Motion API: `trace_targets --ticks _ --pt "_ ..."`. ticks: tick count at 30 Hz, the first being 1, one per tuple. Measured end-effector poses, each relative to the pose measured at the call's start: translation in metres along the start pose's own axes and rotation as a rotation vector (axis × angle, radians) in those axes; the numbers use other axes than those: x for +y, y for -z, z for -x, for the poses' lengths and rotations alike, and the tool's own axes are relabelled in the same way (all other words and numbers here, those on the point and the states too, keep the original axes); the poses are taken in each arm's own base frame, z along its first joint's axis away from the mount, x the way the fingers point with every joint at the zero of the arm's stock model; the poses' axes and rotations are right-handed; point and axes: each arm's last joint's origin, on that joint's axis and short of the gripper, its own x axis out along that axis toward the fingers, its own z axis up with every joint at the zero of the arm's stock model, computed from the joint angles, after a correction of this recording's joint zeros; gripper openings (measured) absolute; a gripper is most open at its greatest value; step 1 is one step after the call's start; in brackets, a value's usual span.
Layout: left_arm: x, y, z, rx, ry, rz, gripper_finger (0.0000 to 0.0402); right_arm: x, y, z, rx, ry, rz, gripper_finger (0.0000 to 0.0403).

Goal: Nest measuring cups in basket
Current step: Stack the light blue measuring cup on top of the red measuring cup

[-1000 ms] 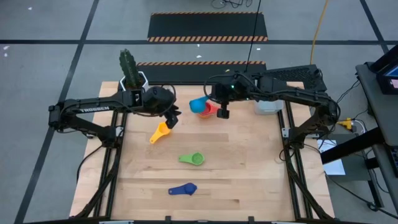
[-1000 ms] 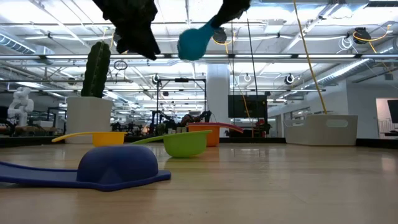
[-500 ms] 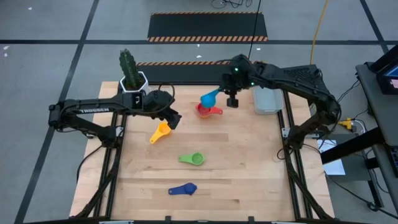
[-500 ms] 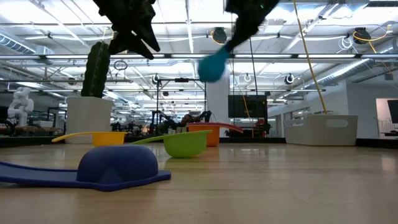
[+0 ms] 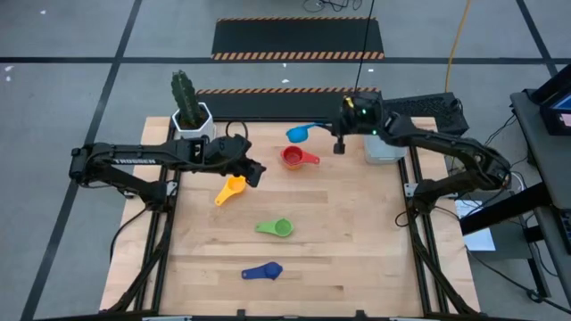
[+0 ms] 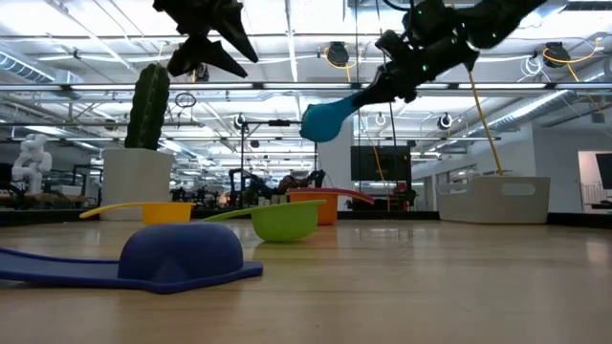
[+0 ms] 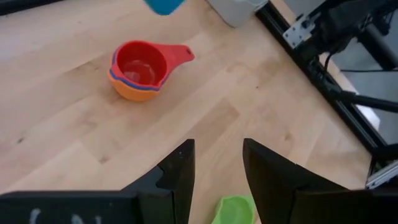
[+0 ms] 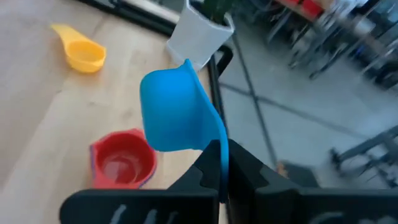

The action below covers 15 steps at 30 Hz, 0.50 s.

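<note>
Lowest in the high view we see the dark blue cup (image 5: 262,271), then the green cup (image 5: 277,228) and yellow cup (image 5: 230,190). At centre left our left gripper (image 5: 253,171) hangs narrowly parted, empty. Upper centre, our right gripper (image 5: 338,144) pinches the light blue cup (image 5: 299,134) aloft beside the basket (image 5: 385,146), above the red cup (image 5: 296,158).

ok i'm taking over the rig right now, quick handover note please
Right end effector: shut on the light blue cup by its handle, held in the air near the basket.
Left end effector: open, empty, above the table beside the yellow cup.
On the table: red cup nested in an orange one; green cup and dark blue cup loose.
Done: one partial stack. Left: nest all cups in the basket.
</note>
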Motion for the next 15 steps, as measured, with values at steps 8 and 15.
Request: trace_targets --ticks 8,15 --pt "-0.001 -0.001 0.0 -0.019 0.008 0.021 0.0138 0.037 0.028 -0.019 -0.042 -0.003 0.179 0.0" --pt "-0.001 -0.001 0.0 -0.019 0.008 0.023 0.0138 0.046 0.037 -0.037 -0.077 0.023 0.245 0.0"
